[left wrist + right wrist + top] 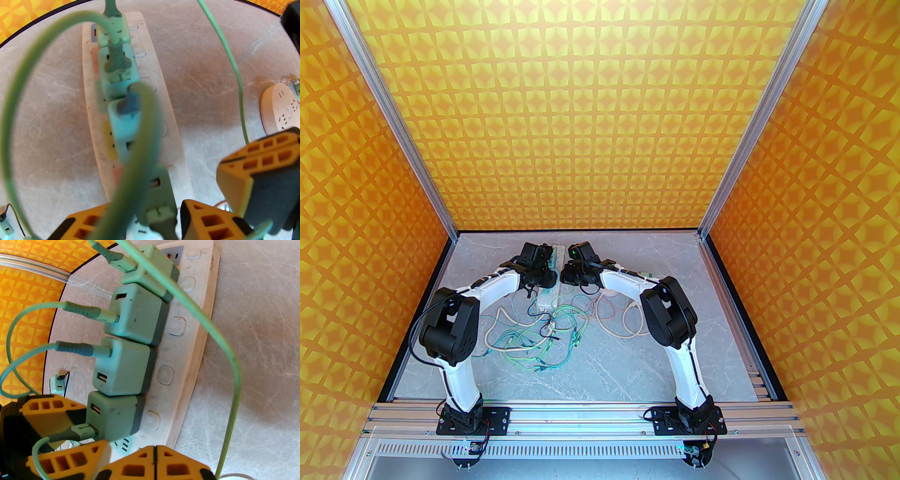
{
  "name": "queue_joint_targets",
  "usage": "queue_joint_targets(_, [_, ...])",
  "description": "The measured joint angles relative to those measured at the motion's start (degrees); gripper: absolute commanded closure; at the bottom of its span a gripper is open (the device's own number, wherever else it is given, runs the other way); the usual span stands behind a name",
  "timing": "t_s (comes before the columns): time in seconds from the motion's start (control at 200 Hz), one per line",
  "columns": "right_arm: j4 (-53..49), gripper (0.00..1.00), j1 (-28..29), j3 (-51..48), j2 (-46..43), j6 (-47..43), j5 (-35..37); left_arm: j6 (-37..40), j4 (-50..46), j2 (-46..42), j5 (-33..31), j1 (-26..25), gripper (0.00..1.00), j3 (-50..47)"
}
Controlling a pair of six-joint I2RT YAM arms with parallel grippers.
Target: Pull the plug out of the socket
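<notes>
The left gripper is straddling the cable connector that is sticking out of the nearest green plug. Its yellow fingers are standing narrowly apart, one on each side, and the plug is lying just beyond their tips. That plug is sitting in the power strip, at the end of a row of four. The right gripper is hanging by the strip's button side, just beside the same plug, with its pads pressed together on nothing.
</notes>
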Motion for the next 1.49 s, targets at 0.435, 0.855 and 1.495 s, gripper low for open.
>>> queue_joint_targets(0.435, [0.1, 0.94, -0.7, -0.2, 0.0, 0.1, -1.4, -1.7, 1.5, 1.8, -2.4, -0.2, 0.53, 0.7])
queue_joint_targets(0.855, [4.3, 1.0, -1.6, 1.1, 2.6, 4.4, -6.5, -3.1, 2.8, 2.8, -3.4, -0.4, 0.72, 1.0])
queue_joint_targets(1.495, [5.9, 1.0, -1.9, 11.5, 13.2, 11.4, -9.1, -3.1, 2.3, 2.8, -4.8, -1.2, 0.72, 1.2])
